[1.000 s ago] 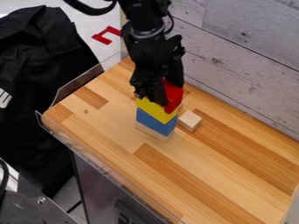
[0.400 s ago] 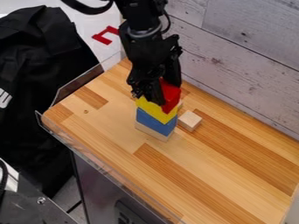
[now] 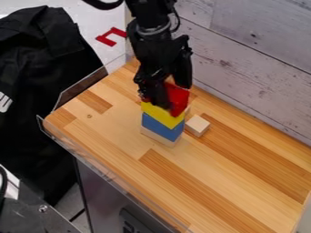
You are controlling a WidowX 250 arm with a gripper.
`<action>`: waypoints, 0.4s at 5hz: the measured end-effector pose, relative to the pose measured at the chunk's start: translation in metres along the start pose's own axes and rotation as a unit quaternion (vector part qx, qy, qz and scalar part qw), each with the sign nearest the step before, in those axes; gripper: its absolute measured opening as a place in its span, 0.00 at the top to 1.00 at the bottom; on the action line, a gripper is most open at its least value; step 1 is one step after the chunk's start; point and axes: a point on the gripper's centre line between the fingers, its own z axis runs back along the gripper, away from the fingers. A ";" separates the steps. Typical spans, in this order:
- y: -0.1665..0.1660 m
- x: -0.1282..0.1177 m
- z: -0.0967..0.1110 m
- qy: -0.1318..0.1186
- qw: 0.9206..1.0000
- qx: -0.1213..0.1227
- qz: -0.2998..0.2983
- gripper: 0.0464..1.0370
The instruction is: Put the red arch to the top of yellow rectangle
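The black gripper (image 3: 173,90) hangs from the top of the view over the stack, its fingers parted on either side of part of the red arch (image 3: 178,99). The arch lies on the yellow rectangle (image 3: 163,115), and one finger hides its middle. A little red also shows left of that finger. Under the yellow rectangle is a blue block (image 3: 162,128), with a pale wooden block (image 3: 159,136) at the bottom. Whether the gripper still touches the arch is hard to see.
A small wooden cube (image 3: 197,125) stands just right of the stack on the wooden tabletop (image 3: 224,168). The grey plank wall (image 3: 255,63) rises behind, and a clear plastic edge (image 3: 100,164) runs along the table's left front side.
The near finger has shifted left, widening the gap between the fingers. More of the red arch shows, including a bit at the left. The stack below has not moved.
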 end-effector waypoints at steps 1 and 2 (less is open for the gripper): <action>-0.002 0.003 0.004 -0.011 1.000 0.009 -0.021 0.03; -0.004 -0.006 0.016 -0.027 0.998 0.001 -0.061 0.04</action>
